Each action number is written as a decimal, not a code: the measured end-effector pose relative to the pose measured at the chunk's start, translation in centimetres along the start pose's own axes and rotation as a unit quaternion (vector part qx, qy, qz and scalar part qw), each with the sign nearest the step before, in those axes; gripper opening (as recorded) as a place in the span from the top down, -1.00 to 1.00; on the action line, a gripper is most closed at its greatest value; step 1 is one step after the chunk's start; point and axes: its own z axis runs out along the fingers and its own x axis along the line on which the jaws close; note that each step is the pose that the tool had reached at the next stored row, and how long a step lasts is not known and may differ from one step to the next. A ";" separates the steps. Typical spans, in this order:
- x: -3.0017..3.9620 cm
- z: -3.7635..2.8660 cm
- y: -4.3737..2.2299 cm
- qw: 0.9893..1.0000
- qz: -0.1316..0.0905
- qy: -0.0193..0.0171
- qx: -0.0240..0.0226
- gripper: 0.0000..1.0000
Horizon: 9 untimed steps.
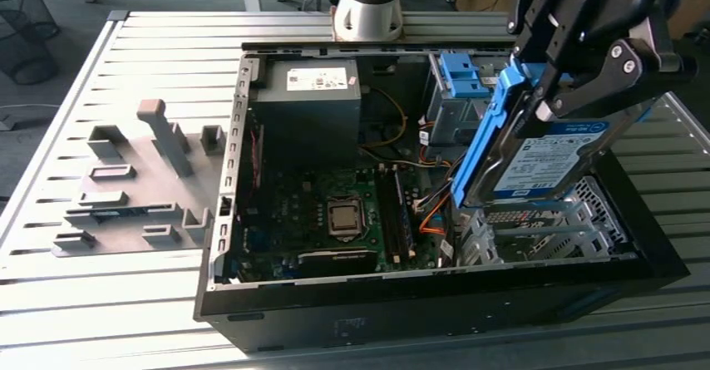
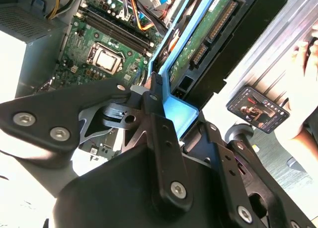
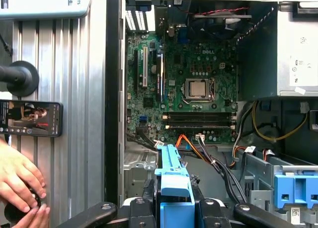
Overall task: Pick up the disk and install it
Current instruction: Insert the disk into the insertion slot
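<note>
My gripper [image 1: 560, 87] is shut on the disk [image 1: 540, 160], a silver drive with a white-and-blue label and blue rails. It holds the disk tilted on edge above the open computer case [image 1: 332, 320], over the metal drive cage [image 1: 554, 229] at the exterior view's right. In the first wrist view the disk's blue rail [image 3: 171, 174] sticks out between the black fingers [image 3: 141, 208]. In the second wrist view the disk's green circuit side [image 2: 201, 37] faces the camera, with a finger [image 2: 156, 96] pressed on its blue rail.
Inside the case lie the motherboard [image 1: 327, 212], a dark grey box with a white sticker [image 1: 305, 104] and a blue bracket [image 1: 461, 75] at the back. A grey fixture [image 1: 133, 187] sits on the slatted table. A phone [image 3: 30, 117] and a person's hands [image 3: 20, 181] are beside the case.
</note>
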 end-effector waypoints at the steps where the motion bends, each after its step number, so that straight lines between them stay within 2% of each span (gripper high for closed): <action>1: 0.00 0.00 -0.10 1.000 0.000 0.000 0.000 0.27; 6: -0.01 0.04 -0.90 1.000 0.000 0.000 0.000 0.27; 9: 0.03 0.12 -0.97 1.000 0.000 0.000 0.000 0.27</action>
